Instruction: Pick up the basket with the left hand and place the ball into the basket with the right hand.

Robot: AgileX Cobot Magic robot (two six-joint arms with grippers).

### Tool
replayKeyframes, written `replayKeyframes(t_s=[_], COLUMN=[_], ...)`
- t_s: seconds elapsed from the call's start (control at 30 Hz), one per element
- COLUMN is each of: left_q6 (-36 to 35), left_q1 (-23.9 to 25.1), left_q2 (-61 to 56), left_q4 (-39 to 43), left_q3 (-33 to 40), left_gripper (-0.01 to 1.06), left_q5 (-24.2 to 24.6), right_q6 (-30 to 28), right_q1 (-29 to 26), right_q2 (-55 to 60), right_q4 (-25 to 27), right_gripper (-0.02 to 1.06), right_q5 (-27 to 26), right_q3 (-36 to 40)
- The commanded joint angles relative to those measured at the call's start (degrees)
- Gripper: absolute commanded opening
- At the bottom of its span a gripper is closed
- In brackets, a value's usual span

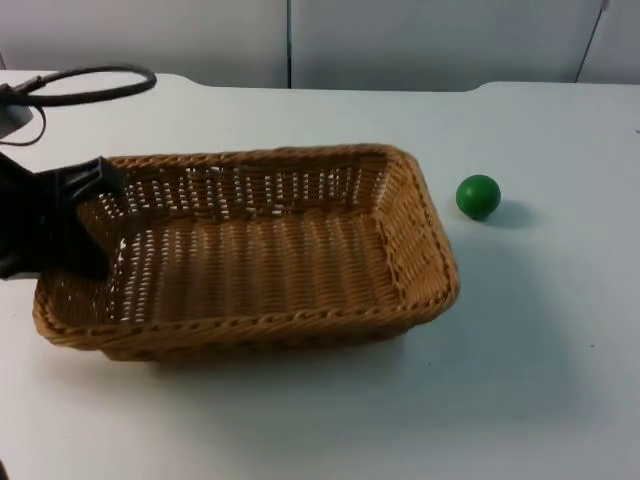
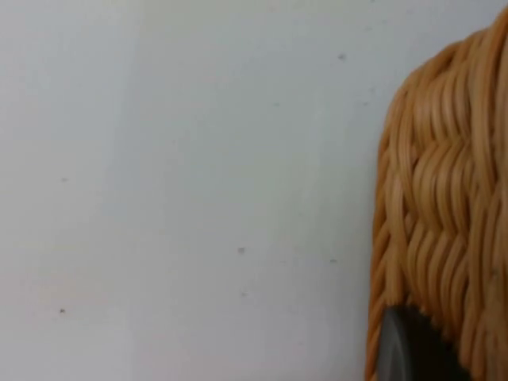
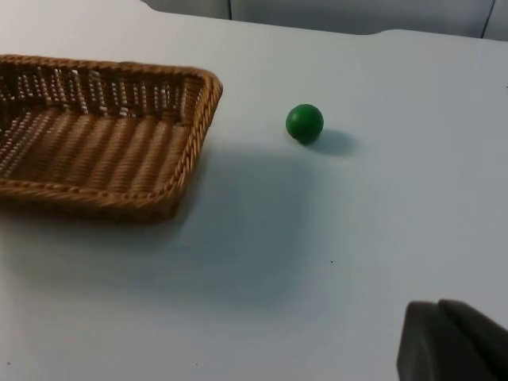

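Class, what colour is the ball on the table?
Green; the ball shows best in the right wrist view.

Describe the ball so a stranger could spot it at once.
Start at the white table and find the big brown wicker basket, whose left end is at the left gripper. Just past the basket's right end, apart from it, sits the ball: small, round, plain green, the only green thing there.

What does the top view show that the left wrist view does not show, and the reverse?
Top view alone: the whole basket with its open inside, the green ball on the table beside it, and the left gripper at the basket's end wall. Left wrist view alone: the close weave of the basket's outer corner. Both: basket and white table.
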Motion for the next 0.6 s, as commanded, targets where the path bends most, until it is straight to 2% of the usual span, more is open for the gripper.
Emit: replayKeyframes(t_s=[0.0, 0.17, 0.3, 0.57], left_q6=[-0.98, -3.53, -3.53, -3.53], left_q1=[0.23, 0.23, 0.23, 0.23], left_q2=[-3.13, -6.77, -10.52, -11.10], left_q4=[-1.49, -1.45, -0.79, 0.15], left_q3=[-0.37, 1.13, 5.07, 6.06], left_gripper=[0.00, 0.00, 0.00, 0.00], left_q5=[4.62, 5.72, 1.51, 0.50], right_q6=[0.17, 0.17, 0.17, 0.17], right_q1=[-0.41, -0.41, -0.41, -0.41], right_q2=[-0.28, -0.28, -0.28, -0.28], right_q4=[0.01, 0.01, 0.01, 0.01], right_gripper=[0.00, 0.00, 0.00, 0.00], right_q5=[-0.58, -0.58, -0.58, -0.58], right_q3=[0.32, 0.32, 0.32, 0.32])
